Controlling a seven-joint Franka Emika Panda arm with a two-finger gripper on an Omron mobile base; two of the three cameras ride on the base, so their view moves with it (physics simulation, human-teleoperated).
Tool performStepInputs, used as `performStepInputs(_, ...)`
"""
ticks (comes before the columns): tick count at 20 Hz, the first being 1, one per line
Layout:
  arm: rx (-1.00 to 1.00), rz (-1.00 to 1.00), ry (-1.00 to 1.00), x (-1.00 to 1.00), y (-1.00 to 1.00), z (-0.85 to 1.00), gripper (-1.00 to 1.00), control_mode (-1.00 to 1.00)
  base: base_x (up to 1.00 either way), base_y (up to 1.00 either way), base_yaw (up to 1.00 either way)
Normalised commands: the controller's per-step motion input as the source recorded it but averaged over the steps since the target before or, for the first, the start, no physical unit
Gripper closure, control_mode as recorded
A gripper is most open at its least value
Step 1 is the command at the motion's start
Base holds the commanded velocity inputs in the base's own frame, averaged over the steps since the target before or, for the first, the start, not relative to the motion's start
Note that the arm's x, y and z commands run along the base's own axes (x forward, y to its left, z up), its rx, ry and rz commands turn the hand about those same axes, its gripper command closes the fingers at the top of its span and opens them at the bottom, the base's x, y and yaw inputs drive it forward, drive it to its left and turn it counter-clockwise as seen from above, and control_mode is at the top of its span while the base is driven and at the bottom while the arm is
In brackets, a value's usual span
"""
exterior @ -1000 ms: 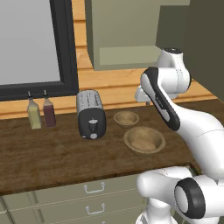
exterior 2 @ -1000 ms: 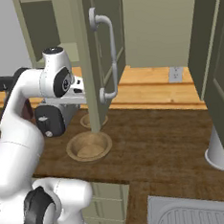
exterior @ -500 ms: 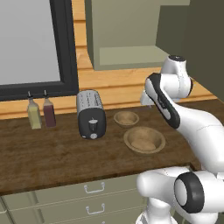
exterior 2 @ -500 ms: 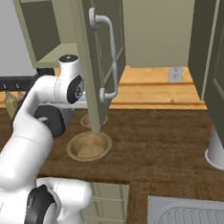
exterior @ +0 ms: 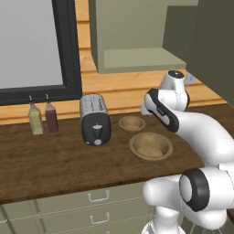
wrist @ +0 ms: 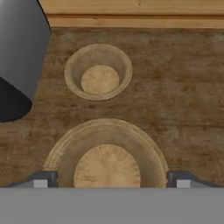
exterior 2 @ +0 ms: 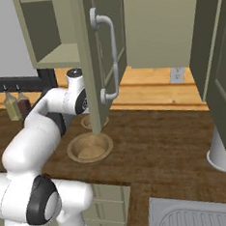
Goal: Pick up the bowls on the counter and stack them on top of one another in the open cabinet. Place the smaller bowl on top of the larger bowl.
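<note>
Pincer (wrist: 109, 179) spread wide above the larger bowl (wrist: 107, 159), smaller bowl (wrist: 99, 72) beyond, toaster (exterior: 94, 119) unlabelled

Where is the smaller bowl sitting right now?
The smaller bowl sits on the counter just right of the toaster in the left base view, behind the larger bowl, near the wall.

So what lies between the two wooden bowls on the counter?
Nothing: in the hand view a strip of bare counter separates the smaller bowl from the larger bowl.
</note>
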Motion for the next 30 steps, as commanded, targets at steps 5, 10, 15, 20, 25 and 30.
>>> performStepInputs(5,0.0,-0.01,0.0,0.43,0.01,-0.32,-1.0,-1.0,0.0,0.0,0.0)
performStepInputs(10,0.0,0.0,-0.03,0.34,0.0,-0.45,-1.0,-1.0,0.0,0.0,0.0)
performStepInputs(15,0.0,0.0,-0.05,0.37,0.0,-0.52,-1.0,-1.0,0.0,0.0,0.0)
performStepInputs(20,0.0,-0.01,-0.04,0.46,0.0,-0.33,-1.0,-1.0,0.0,0.0,0.0)
performStepInputs(25,0.0,0.0,0.0,0.39,-0.13,-0.22,-1.0,-1.0,0.0,0.0,0.0)
performStepInputs(30,0.0,0.0,0.0,0.3,-0.05,-0.2,-1.0,-1.0,0.0,0.0,0.0)
